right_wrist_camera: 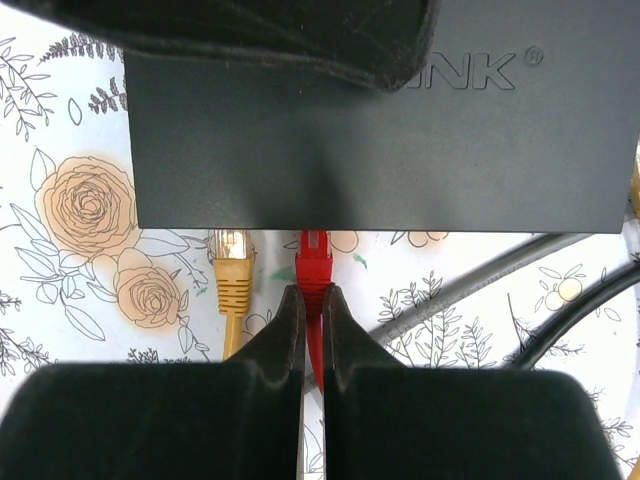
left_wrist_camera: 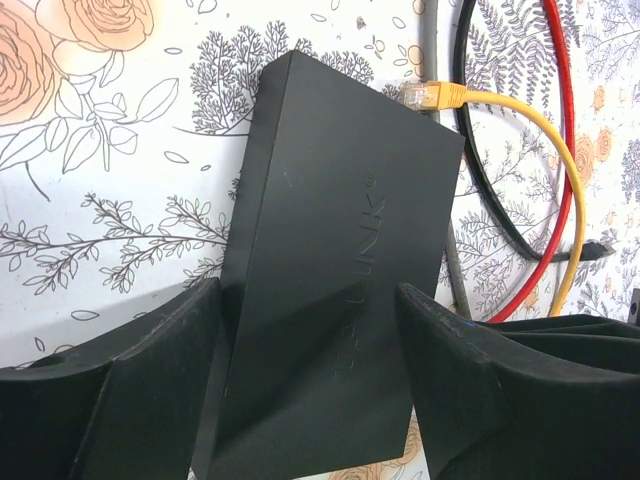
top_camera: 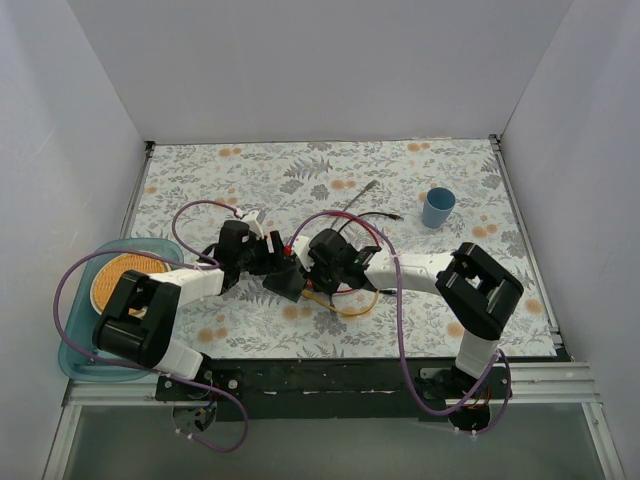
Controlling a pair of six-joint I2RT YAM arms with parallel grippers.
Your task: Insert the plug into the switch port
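Okay, top view first: the left arm (top_camera: pixel 190 285) and right arm (top_camera: pixel 420 268) meet mid-table (top_camera: pixel 300 180) over the switch (top_camera: pixel 283 283), which is mostly buried under them. A cup (top_camera: pixel 437 207) sits well off to the far right. Can't read fingers or ports from up here.

Left wrist: the left fingers (left_wrist_camera: pixel 150 390) sit against both long sides of the switch, so it looks clamped and held tilted up off the table. A yellow plug (left_wrist_camera: pixel 430 95) meets its far corner, and a red cable (left_wrist_camera: pixel 566 120) curves past beside it.

Right wrist: the right fingers (right_wrist_camera: pixel 270 340) are pinched together on the red cable right behind the red plug (right_wrist_camera: pixel 314 262). The plug's nose touches the switch's front edge, just beside the yellow one. I'd say it's lined up and maybe started in, but not pushed home, so the final push is what's left. The ports hide under the top's edge, so depth is a guess. A dark blurry finger also covers the switch's far side.
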